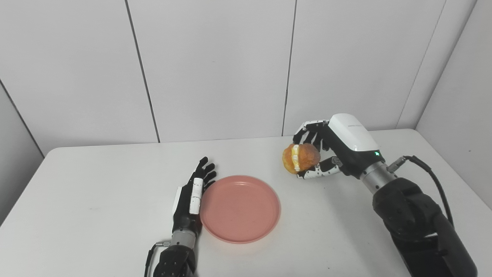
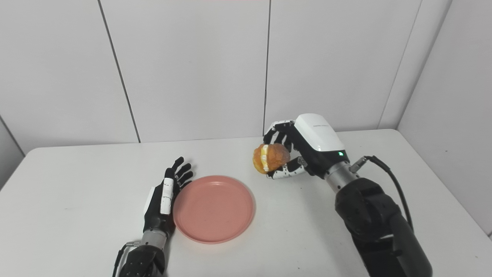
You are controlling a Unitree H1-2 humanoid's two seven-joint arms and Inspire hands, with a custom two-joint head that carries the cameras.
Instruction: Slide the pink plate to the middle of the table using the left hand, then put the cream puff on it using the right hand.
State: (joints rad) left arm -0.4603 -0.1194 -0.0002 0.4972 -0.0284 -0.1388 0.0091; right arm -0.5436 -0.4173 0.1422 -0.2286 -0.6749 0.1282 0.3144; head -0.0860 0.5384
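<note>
Holding the golden cream puff (image 1: 301,157) in my right hand (image 1: 338,148), I must lower it onto the round pink plastic plate (image 1: 240,208) beside my open left hand (image 1: 192,198).

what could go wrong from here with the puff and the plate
1. The right hand holds the cream puff in the air, to the right of the pink plate and not over it; released now, it would likely land on the table.
2. The puff is split, with cream showing, so a tighter squeeze might squash it.
3. The left hand lies open against the plate's left rim; any twitch could nudge the plate.
</note>
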